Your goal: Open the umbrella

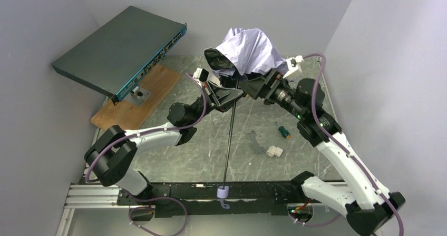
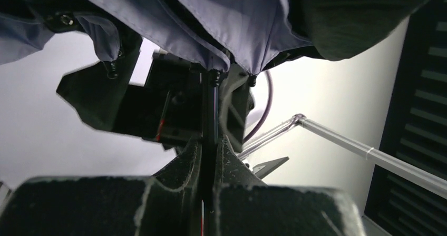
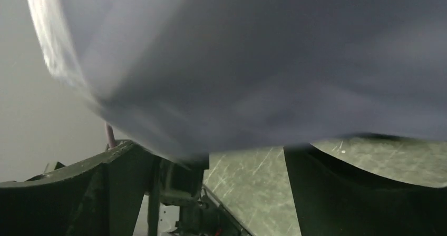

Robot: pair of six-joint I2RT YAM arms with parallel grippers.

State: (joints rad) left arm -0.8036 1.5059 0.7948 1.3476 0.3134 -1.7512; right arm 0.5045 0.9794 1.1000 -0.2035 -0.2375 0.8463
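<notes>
The umbrella stands with its pale lavender canopy [image 1: 248,50] bunched and partly spread at the top. Its thin black shaft [image 1: 229,141] runs down to the small handle [image 1: 223,193] near the front rail. My left gripper [image 1: 233,97] is shut on the shaft just below the canopy. In the left wrist view its fingers [image 2: 187,165] pinch the shaft [image 2: 209,115] under the fabric [image 2: 221,25]. My right gripper [image 1: 254,87] sits beside it at the canopy's base. In the right wrist view it [image 3: 221,159] is open, fingers [image 3: 118,186] wide apart, with fabric [image 3: 253,62] draped over their tips.
A dark network switch [image 1: 124,49] rests tilted over a wooden board [image 1: 150,86] at the back left. On the scratched table [image 1: 295,162] lie a grey piece [image 1: 256,143], a white piece [image 1: 274,151] and a small green and orange item [image 1: 284,131]. Walls close in on both sides.
</notes>
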